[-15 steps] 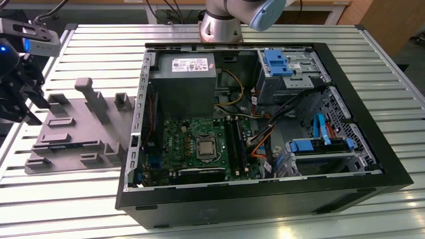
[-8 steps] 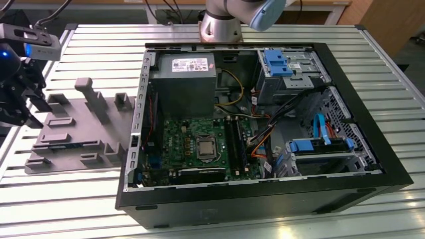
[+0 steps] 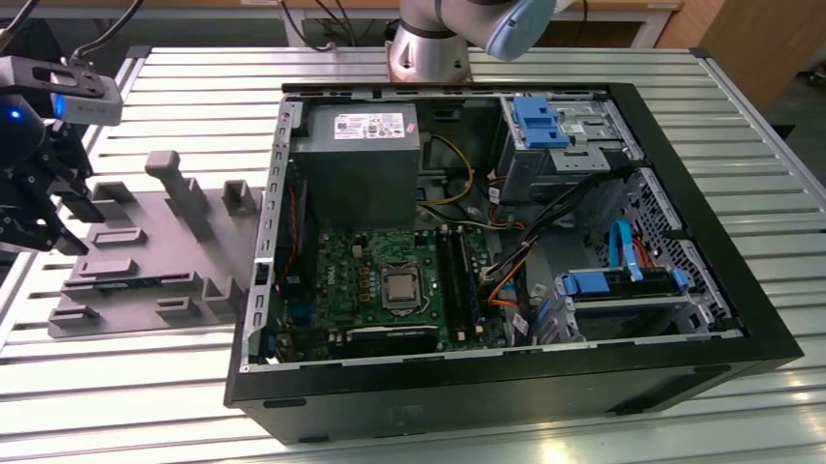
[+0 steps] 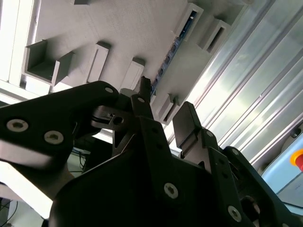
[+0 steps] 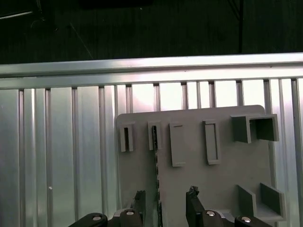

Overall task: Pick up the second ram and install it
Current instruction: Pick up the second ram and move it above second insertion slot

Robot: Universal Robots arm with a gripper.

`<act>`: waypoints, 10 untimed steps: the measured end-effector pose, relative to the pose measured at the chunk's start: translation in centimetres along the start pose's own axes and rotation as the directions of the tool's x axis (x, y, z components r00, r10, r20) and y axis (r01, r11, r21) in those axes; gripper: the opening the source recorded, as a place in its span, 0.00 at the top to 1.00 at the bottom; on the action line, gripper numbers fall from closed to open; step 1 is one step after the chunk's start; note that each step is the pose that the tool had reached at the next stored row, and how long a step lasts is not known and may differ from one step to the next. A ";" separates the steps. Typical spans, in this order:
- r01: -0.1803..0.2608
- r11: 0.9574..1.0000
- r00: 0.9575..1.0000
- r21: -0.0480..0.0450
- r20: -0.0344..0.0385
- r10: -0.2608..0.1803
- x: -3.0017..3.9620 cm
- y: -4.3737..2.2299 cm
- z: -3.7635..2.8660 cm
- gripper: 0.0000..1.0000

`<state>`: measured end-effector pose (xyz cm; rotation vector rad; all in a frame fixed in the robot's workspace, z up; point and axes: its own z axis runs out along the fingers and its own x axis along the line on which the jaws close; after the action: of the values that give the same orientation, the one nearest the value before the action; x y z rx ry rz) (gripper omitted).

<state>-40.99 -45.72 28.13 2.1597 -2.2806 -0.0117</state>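
Ribbed aluminium worktop point(image 3: 193, 87) carries the whole scene, and the job is at its opening stage: nothing has been lifted yet.

At the exterior view's left, the arm's black pincer point(image 3: 58, 227) hangs over the left edge of a flat grey moulded holder tray point(image 3: 168, 242). In both wrist views we see its two fingers spread apart with nothing between the pads.

The second ram point(image 5: 155, 161), a thin blue-green circuit-board stick, stands on edge in one narrow slot of that tray. In the first wrist view its length runs towards the gap between the fingers, though we cannot tell how close they are to it. The other pockets we can see on the tray look unfilled.

Further towards the exterior view's right, the open black computer case point(image 3: 516, 396) lies on its side. Inside it sits the square green motherboard point(image 3: 348, 280), and beside that the long black plastic memory slots point(image 3: 458, 275) where the stick belongs. We cannot tell whether any slot is already filled. By our reading, the pick-up, the carry and the seating are all left to do.
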 end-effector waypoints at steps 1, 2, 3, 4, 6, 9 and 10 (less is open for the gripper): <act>0.001 1.000 1.000 0.000 0.000 -0.001 0.00 0.00 0.02 0.53; 0.000 1.000 1.000 0.000 0.000 0.000 0.00 0.00 0.04 0.53; 0.000 1.000 1.000 0.000 0.000 0.000 0.00 0.00 0.05 0.53; 0.000 1.000 1.000 0.000 0.000 0.000 0.00 0.00 0.06 0.53; 0.001 1.000 1.000 0.002 0.000 -0.001 0.01 0.00 0.12 0.53; 0.001 1.000 1.000 0.003 0.000 -0.001 0.01 0.00 0.29 0.53; 0.001 1.000 1.000 0.003 0.000 -0.001 0.01 0.00 0.36 0.53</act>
<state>-41.00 -45.73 27.77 2.1615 -2.2813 -0.0087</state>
